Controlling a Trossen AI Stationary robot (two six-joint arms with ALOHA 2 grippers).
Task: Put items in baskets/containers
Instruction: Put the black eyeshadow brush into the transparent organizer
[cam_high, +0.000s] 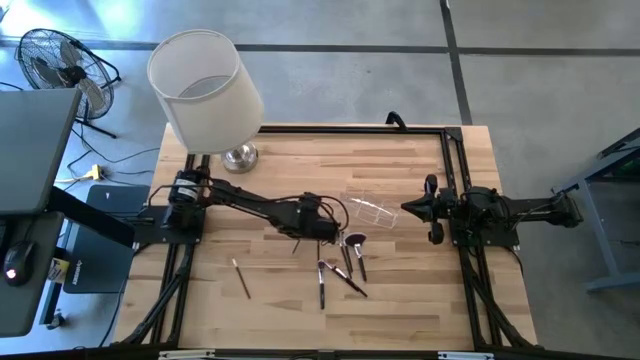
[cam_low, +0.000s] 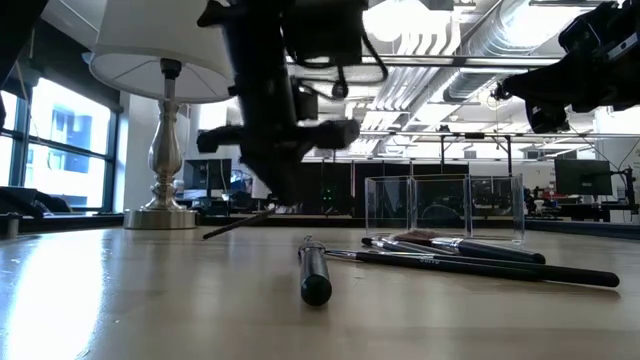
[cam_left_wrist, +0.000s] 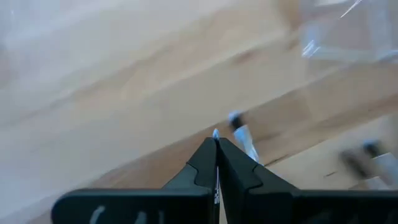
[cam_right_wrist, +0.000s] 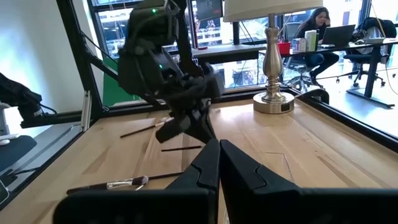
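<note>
The left gripper (cam_high: 327, 232) is reaching out over the middle of the table (cam_high: 280, 170), beside the loose brushes. Its jaws are pressed together on a thin brush (cam_low: 238, 223); in the low view this brush is hanging tilted from the gripper with its lower end near the table, and in the left wrist view a silver ferrule (cam_left_wrist: 242, 132) is projecting just past the fingertips (cam_left_wrist: 205, 158). The clear box (cam_high: 373, 210) is standing upright on the table, between the two grippers and just beyond the brush cluster. Several brushes (cam_high: 345, 268) are lying crossed on the table in front of the box, one of them carrying a fluffy pinkish head (cam_high: 356, 240). Another brush (cam_high: 241, 278) is lying alone, well apart toward the left arm's side. The right gripper (cam_high: 412, 208) is waiting at the right side of the table, just beside the box, with its jaws pressed together and holding nothing. A lamp (cam_high: 205, 90) is standing at the far left corner of the table.
</note>
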